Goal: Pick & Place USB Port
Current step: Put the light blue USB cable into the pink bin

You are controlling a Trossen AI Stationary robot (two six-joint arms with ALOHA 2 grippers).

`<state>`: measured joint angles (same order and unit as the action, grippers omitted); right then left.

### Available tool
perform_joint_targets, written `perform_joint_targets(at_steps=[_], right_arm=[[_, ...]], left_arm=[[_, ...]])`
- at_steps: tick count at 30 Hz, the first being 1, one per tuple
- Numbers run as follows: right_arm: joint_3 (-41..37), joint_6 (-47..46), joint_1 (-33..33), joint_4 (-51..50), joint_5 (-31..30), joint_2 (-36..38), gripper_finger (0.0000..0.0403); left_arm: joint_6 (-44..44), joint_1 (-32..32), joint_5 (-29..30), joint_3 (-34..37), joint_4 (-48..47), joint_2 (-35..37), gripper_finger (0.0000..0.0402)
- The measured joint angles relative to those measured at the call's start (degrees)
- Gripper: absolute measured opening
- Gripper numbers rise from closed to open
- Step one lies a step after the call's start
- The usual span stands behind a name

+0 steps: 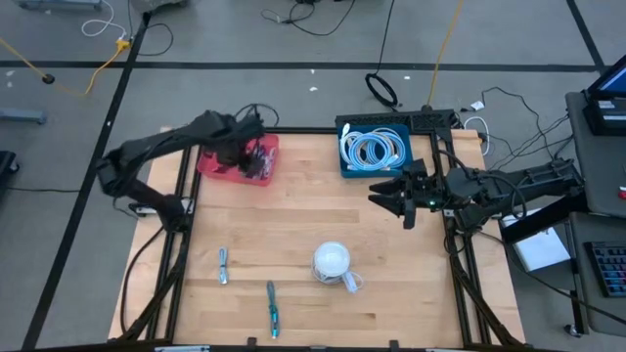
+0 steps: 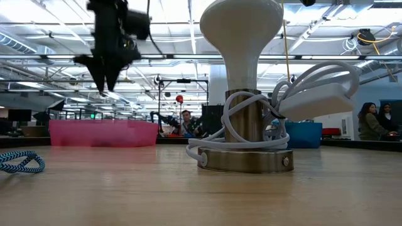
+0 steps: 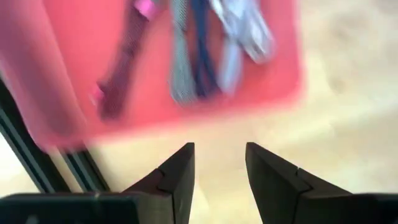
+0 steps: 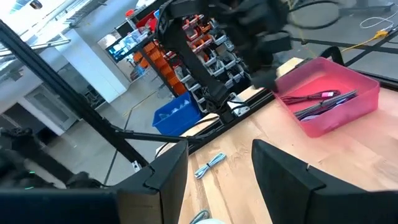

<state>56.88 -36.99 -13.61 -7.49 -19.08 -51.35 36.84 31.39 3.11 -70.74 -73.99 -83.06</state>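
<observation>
A pink bin (image 1: 238, 159) sits at the table's far left and holds several USB cables (image 3: 202, 50). Two more cables lie on the wood near the front edge, a grey one (image 1: 223, 265) and a blue braided one (image 1: 273, 309), which the low view also shows (image 2: 19, 162). My left gripper (image 3: 219, 149) hangs open and empty above the bin's near-right edge; in the low view its gripper (image 2: 105, 85) points down, well above the bin (image 2: 103, 133). My right gripper (image 1: 389, 207) waits open and empty over the table's right part.
A white lamp on a metal base (image 1: 333, 262), with its cord wound round it, stands near the front centre. A blue bin (image 1: 374, 147) with coiled white cables sits at the far edge, right of centre. Bare wood (image 1: 313, 210) lies between the bins and the lamp.
</observation>
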Motion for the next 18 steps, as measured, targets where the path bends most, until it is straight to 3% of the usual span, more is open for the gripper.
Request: perform_joint_targets(at_steps=[5, 11, 18], right_arm=[[0.00, 0.53, 0.00, 0.02, 1.75, 0.24, 0.0171], [0.00, 1.50, 0.00, -0.02, 4.93, 0.31, 0.0171], [0.00, 1.68, 0.00, -0.02, 7.41, 0.31, 0.0171]], left_arm=[[15.76, -17.81, -0.32, 0.00, -5.26, 6.17, 0.0147], [42.95, -41.79, -0.15, 0.30, -6.31, 6.23, 0.0147], [70.69, -59.67, -4.00, 5.64, -1.69, 3.35, 0.0148]])
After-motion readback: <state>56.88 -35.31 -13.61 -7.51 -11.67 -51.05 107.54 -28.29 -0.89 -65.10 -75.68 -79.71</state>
